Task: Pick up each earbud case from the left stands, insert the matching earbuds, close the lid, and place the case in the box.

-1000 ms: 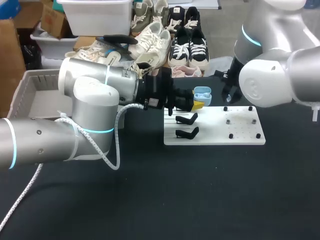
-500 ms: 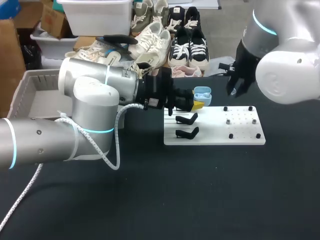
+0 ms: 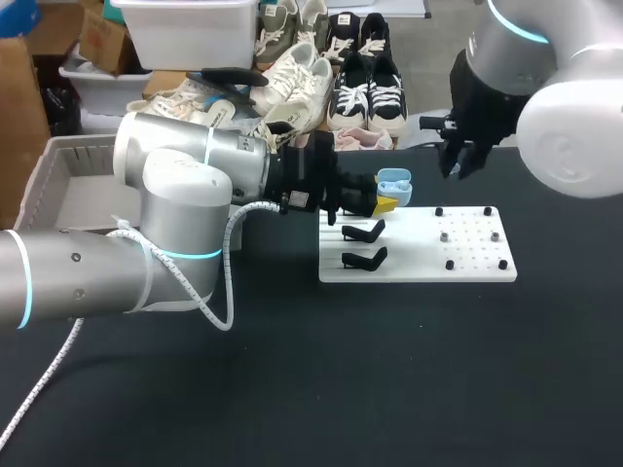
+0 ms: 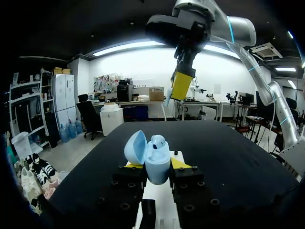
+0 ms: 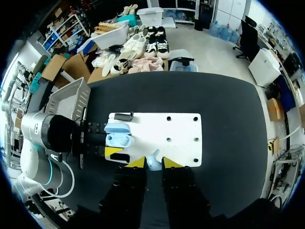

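My left gripper is shut on a light blue earbud case with its lid open, held above the left end of the white stand board. In the left wrist view the case sits between the yellow tips, and one earbud shows inside it. My right gripper hangs high over the board's far edge, to the right of the case. Seen from its own wrist, the right gripper is shut on a pale blue earbud, with the open case below and off to one side.
Two empty black stands sit on the board's left part, and small black pegs dot its right part. A grey box stands at the table's far left. Shoes and bins lie just past the back edge.
My right arm has lifted and swung back from the board's right part, carrying its gripper higher. The left arm and the case have stayed still.
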Controlling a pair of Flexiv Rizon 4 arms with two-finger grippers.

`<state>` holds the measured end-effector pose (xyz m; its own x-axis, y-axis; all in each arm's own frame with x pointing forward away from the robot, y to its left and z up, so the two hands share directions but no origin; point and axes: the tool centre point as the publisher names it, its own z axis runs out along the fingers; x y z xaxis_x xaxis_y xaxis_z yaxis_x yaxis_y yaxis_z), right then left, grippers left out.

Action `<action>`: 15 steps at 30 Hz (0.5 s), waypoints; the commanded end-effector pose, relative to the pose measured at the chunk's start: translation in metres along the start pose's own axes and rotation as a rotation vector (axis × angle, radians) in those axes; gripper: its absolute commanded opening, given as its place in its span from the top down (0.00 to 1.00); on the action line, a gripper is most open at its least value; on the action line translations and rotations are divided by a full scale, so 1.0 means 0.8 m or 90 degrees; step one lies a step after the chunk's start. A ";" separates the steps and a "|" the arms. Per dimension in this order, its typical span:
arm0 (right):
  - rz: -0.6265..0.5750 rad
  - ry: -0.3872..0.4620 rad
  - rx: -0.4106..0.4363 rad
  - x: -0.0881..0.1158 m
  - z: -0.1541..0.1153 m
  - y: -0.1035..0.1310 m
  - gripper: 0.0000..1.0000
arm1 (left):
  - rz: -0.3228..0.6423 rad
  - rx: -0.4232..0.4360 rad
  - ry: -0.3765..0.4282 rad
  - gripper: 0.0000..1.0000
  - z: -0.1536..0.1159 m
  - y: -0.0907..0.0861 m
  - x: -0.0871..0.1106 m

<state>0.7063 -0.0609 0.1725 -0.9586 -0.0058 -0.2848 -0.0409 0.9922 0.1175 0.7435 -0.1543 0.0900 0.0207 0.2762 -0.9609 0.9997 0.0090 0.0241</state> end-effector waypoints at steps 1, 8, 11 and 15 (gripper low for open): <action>-0.025 -0.003 -0.016 0.021 -0.022 0.003 1.00 | 0.000 -0.002 -0.001 1.00 0.000 -0.001 0.000; -0.092 0.010 -0.038 0.031 -0.036 0.024 1.00 | 0.000 -0.002 -0.001 1.00 0.000 -0.001 0.000; -0.131 0.025 -0.049 0.034 -0.038 0.037 1.00 | 0.000 -0.002 -0.001 1.00 0.000 -0.001 0.000; -0.173 0.041 -0.055 0.039 -0.037 0.054 1.00 | 0.000 -0.002 -0.001 1.00 0.000 -0.001 0.000</action>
<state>0.6622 -0.0299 0.1947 -0.9225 -0.2619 -0.2834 -0.3084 0.9419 0.1332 0.7435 -0.1543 0.0900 0.0207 0.2762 -0.9609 0.9997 0.0090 0.0242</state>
